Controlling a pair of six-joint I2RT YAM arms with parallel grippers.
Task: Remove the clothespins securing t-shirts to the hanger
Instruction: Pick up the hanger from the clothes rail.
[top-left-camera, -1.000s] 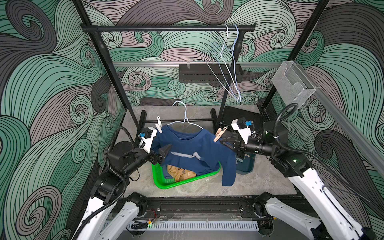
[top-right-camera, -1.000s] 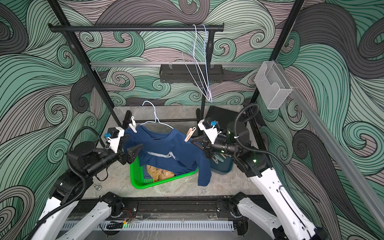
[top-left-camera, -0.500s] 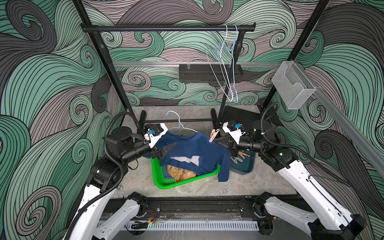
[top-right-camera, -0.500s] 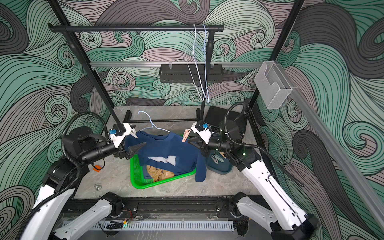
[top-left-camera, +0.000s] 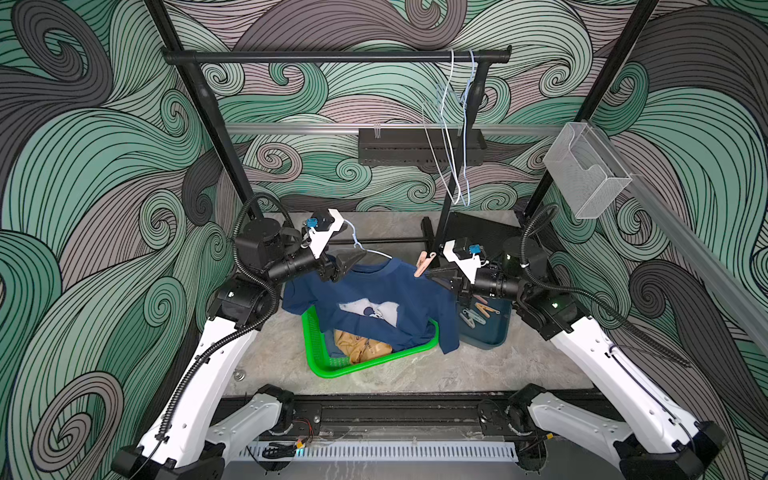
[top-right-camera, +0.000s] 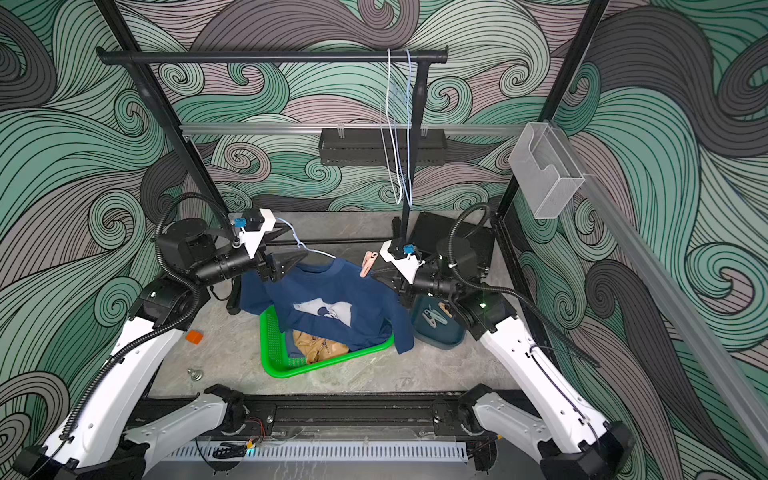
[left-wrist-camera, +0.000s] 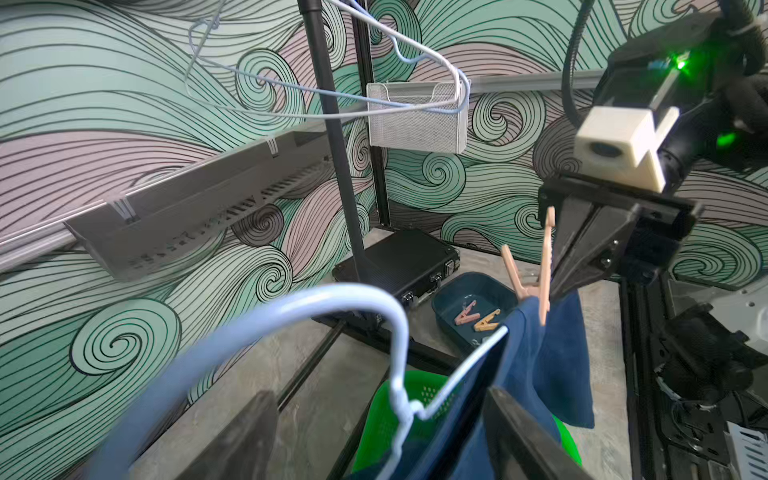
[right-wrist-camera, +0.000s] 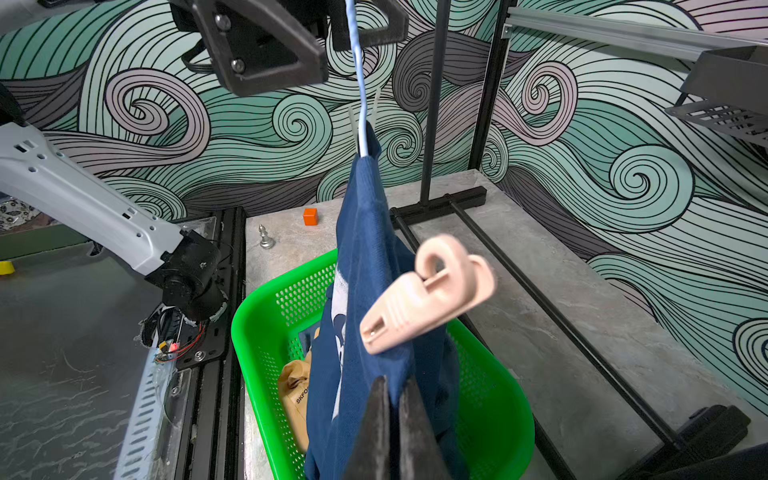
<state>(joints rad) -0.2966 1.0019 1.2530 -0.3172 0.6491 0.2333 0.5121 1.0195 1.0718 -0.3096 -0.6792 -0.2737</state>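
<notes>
Navy tee (top-left-camera: 374, 299) hangs on wire hanger (left-wrist-camera: 340, 297) over green basket (top-left-camera: 370, 365), carried betw both arms. Right gripper (right-wrist-camera: 392, 386): jaws together, clamped on tee's shoulder cloth. Left gripper (top-left-camera: 349, 265): jaws apart, straddling hanger wire + other shoulder, not pinching. Only peach clothespin (right-wrist-camera: 424, 299) seen on tee bites the cloth just beside right jaws. Risks, imo: w/ left jaws slack, hanger rides on right grip alone, so it could tip & tee slide off, pin on. Pin's v close to right jaws, so a grab there may bump them or drag cloth instead of opening it
</notes>
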